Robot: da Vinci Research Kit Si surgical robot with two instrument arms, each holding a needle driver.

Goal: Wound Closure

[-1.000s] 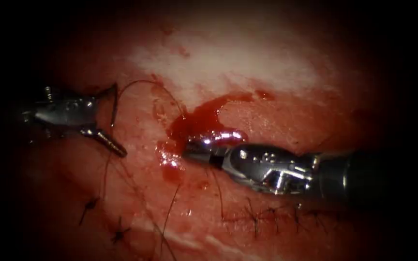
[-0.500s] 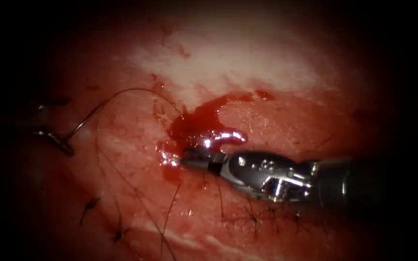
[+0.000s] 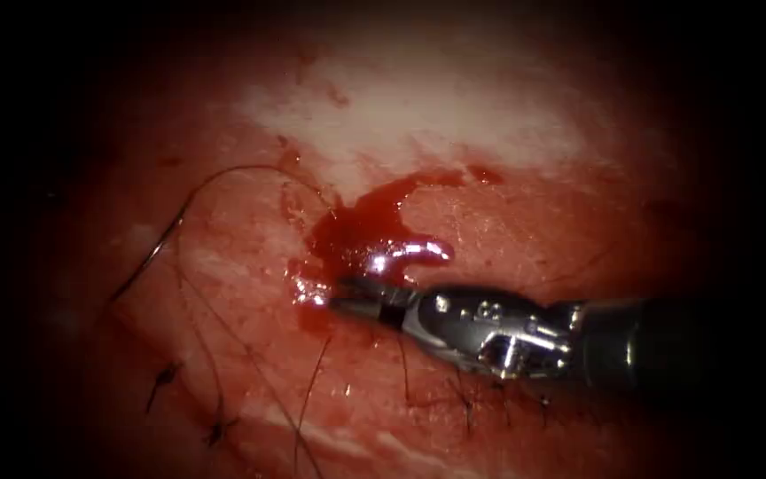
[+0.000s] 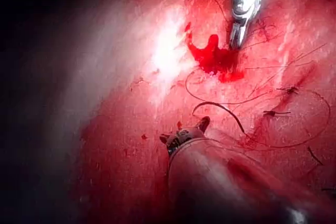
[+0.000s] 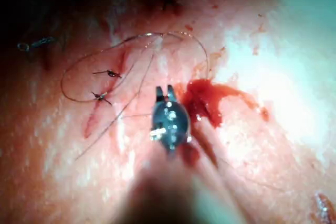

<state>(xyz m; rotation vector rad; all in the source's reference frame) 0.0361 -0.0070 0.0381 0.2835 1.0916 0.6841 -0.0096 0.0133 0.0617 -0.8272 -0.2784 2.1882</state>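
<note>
Keep your left tool point(image 4: 184, 131), open and empty, off the thread while the parted, empty right tool point(image 3: 347, 295) steadies the tissue point(image 3: 489, 213).

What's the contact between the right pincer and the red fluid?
Touching. In the endoscope view the right pincer has its tip in the lower edge of the red fluid, with no gap.

The right arm's tool point(image 3: 347, 293) reached in low from the right, shaft nearly level, wrist bent slightly and jaws parted just a little at the tip. The left arm's tool point(image 4: 184, 134) showed its short jaws wide apart.
</note>
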